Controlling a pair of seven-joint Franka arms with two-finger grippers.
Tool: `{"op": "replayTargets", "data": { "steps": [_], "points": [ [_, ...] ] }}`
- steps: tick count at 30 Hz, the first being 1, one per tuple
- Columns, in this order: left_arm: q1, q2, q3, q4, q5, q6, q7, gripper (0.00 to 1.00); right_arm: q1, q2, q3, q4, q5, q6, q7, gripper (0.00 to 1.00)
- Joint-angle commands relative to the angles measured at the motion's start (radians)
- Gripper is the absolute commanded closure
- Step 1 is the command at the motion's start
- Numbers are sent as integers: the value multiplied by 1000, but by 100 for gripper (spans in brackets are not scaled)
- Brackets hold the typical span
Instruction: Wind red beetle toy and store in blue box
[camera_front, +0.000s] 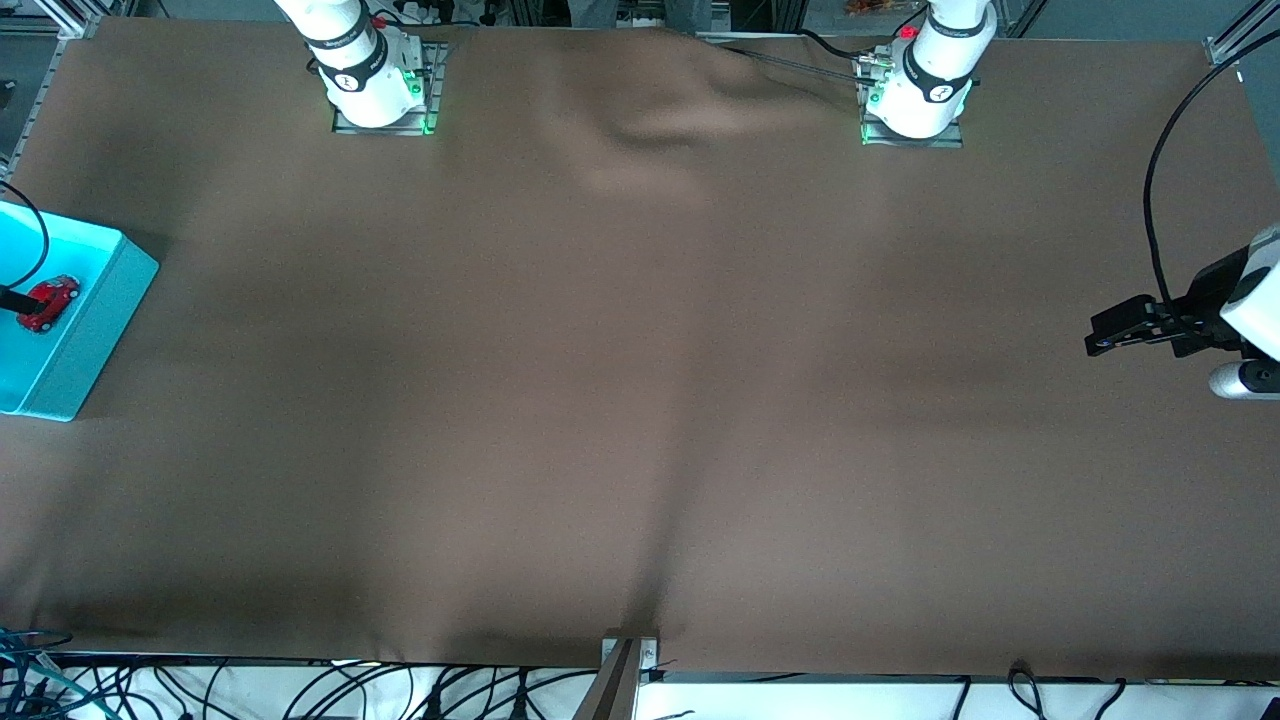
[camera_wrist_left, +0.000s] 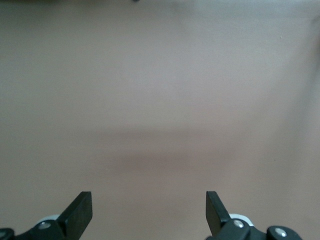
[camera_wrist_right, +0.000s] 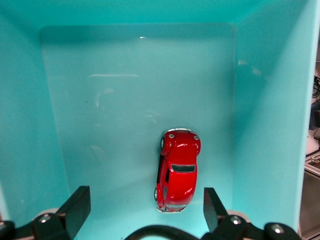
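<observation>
The red beetle toy (camera_front: 48, 302) rests on the floor of the blue box (camera_front: 95, 315) at the right arm's end of the table. In the right wrist view the toy (camera_wrist_right: 178, 171) lies on the box's cyan floor (camera_wrist_right: 125, 125), close to one finger. My right gripper (camera_wrist_right: 145, 212) is open above the box, touching nothing; one dark fingertip (camera_front: 12, 300) shows at the front view's edge beside the toy. My left gripper (camera_front: 1100, 335) is open and empty over bare cloth at the left arm's end; it also shows in the left wrist view (camera_wrist_left: 149, 212).
A brown cloth (camera_front: 640, 380) covers the table, with a raised fold (camera_front: 650, 120) between the two arm bases. A black cable (camera_wrist_right: 160, 232) loops under the right wrist. Cables hang along the table's front edge (camera_front: 400, 690).
</observation>
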Motion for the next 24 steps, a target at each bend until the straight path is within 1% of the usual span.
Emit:
{"op": "replayTargets", "data": {
  "steps": [1, 24],
  "points": [
    [4, 8, -1, 20, -10, -10, 21, 0, -9, -51, 14, -2, 19, -63, -66, 0],
    [1, 8, -1, 20, -10, -10, 21, 0, -7, -242, 160, -2, 21, -330, -74, 0]
  ]
}}
